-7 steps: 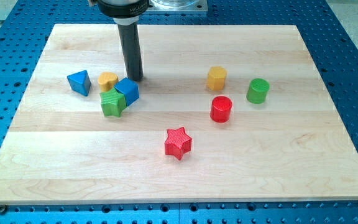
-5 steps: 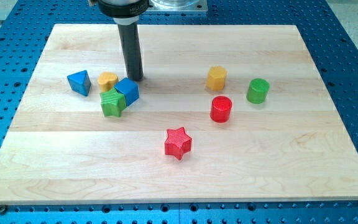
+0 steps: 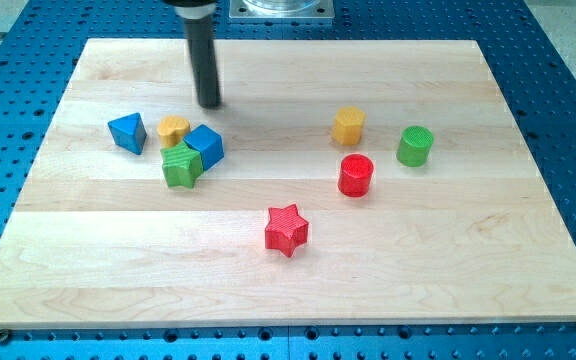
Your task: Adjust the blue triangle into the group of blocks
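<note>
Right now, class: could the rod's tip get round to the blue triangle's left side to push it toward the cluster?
Probably yes. My tip stands above the yellow heart and blue cube, touching nothing. The blue triangle sits apart, left of the cluster, with bare board above and left of it.

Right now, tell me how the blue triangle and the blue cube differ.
The blue triangle is wedge-shaped; the blue cube is boxy. The blue triangle sits alone at the view's left; the blue cube touches the green star beside the yellow heart. My tip is nearer the cube. Both are blue.
</note>
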You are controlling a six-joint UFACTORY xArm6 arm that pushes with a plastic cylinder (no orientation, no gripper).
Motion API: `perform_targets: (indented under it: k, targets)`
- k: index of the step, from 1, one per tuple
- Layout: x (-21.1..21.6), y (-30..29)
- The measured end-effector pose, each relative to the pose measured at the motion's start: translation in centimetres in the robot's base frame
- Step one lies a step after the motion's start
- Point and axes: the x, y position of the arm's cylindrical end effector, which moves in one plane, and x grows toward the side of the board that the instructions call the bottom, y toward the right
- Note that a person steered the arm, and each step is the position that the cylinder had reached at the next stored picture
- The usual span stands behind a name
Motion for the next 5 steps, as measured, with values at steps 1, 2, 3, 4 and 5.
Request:
perform_targets:
  k: [1, 2, 3, 4, 5]
  targets:
    - [1.5, -6.1]
    - [5.1, -8.0]
    - [7.4, -6.0]
    - [9.8, -2.5]
    - [7.9, -3.1]
